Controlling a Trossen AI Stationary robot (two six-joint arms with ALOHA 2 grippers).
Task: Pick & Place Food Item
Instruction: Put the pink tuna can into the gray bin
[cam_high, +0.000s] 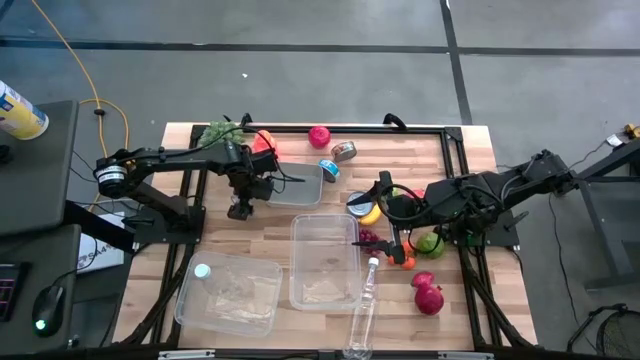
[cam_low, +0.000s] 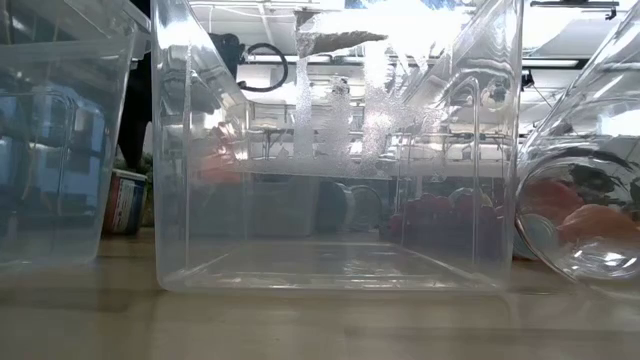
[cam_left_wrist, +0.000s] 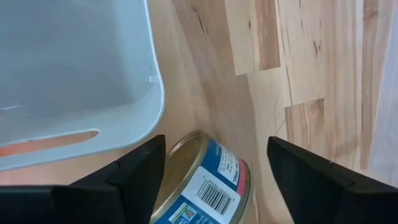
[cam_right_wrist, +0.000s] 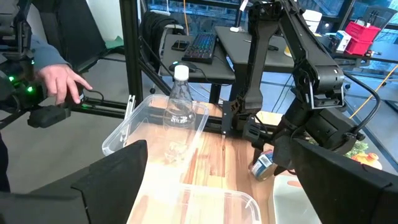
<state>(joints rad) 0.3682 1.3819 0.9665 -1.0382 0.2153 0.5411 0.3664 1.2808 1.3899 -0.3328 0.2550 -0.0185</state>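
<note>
Nearest the table's front edge in the high view: a clear plastic bottle (cam_high: 364, 305) lying on its side, a lidless clear bin (cam_high: 229, 292) to its left with a white-capped clear bottle standing in it, and a second clear bin (cam_high: 324, 259) between them; a red pomegranate-like fruit (cam_high: 427, 294) lies to the right. Mid-table, right gripper (cam_high: 385, 215) hovers among the food: yellow banana (cam_high: 371, 213), green fruit (cam_high: 430, 242), small orange item (cam_high: 406, 262), dark grapes (cam_high: 368, 238). Its fingers spread wide apart, holding nothing, per right wrist view. Left gripper (cam_left_wrist: 214, 168) is also spread, fingers straddling a blue-labelled tin can (cam_left_wrist: 205, 183) lying on the wood just beside a white tray (cam_left_wrist: 74, 74); contact cannot be told. Far edge: red fruit (cam_high: 319, 136), another tin (cam_high: 344, 151), leafy greens (cam_high: 221, 132). Beyond the table, a person's hand (cam_right_wrist: 61, 81) over desk equipment.
</note>
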